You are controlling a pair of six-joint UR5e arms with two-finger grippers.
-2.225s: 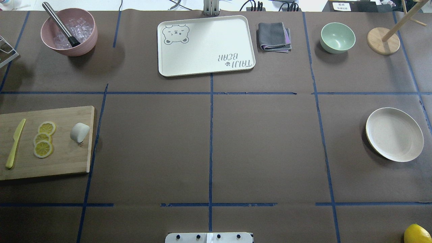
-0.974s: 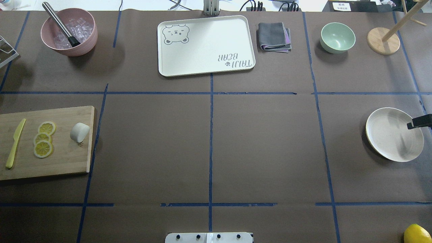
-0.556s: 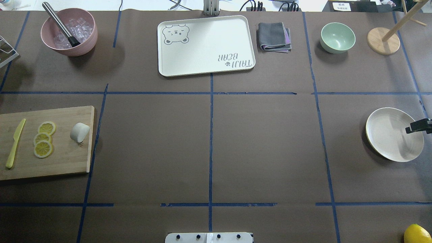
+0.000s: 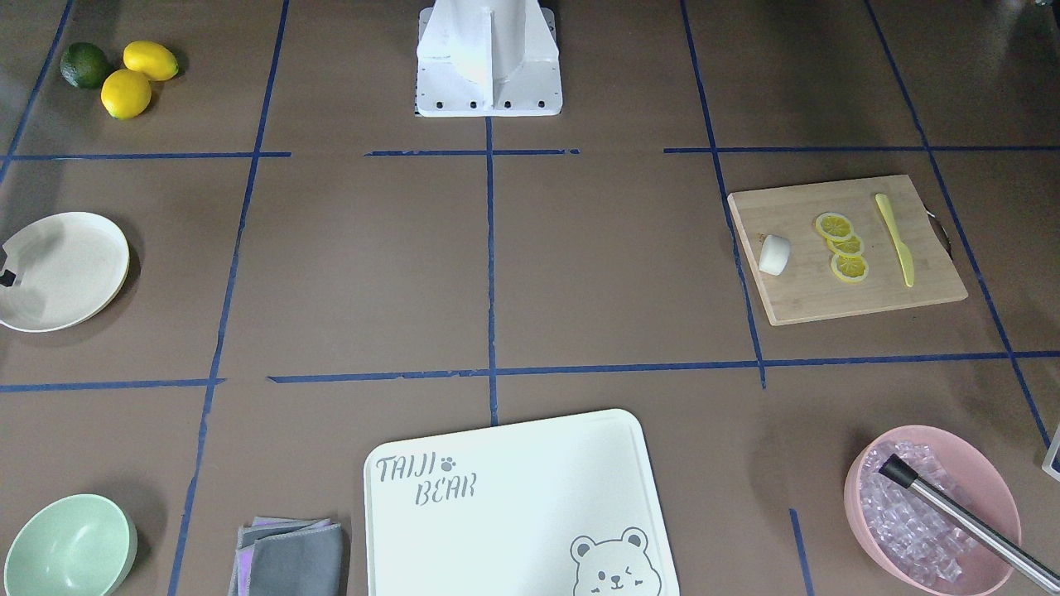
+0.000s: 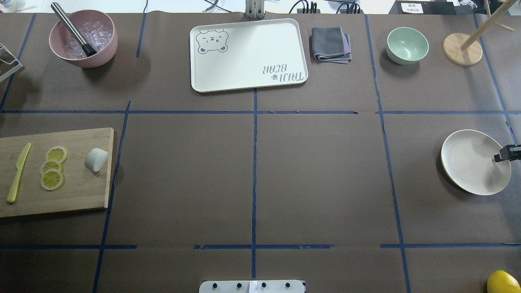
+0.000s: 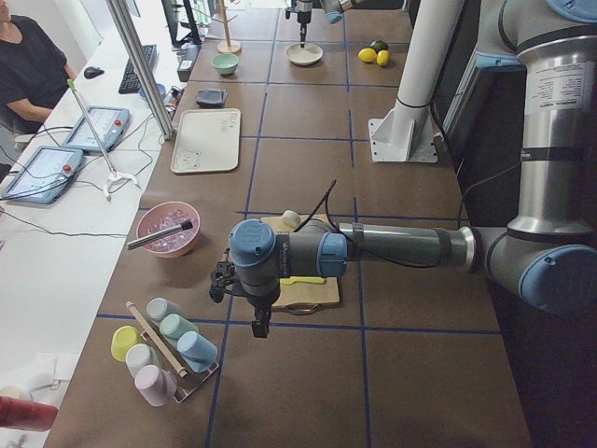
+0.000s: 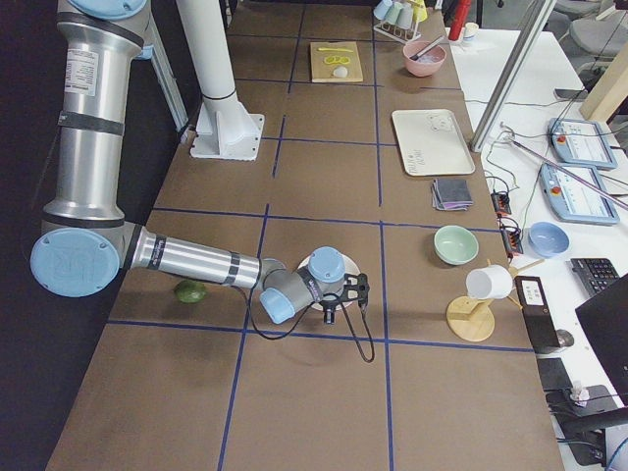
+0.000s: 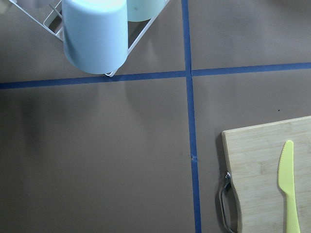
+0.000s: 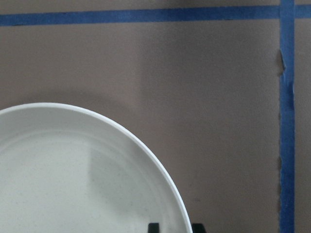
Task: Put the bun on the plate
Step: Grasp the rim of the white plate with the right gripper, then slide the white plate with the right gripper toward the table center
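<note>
On wooden board (image 5: 77, 191), bun (image 5: 96, 159), well apart from right gripper (image 9: 175, 228)

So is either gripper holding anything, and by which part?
Nothing yet, apparently: the bun lies free on the cutting board; the right gripper is closing on the plate's rim.

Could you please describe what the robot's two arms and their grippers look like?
The left arm and right arm are silver-grey tubes with rounded joints capped in light blue. Each has a white printed label on an upper tube and a loose black cable near the wrist. The left gripper and right gripper are black; the right fingers look square-tipped.
</note>
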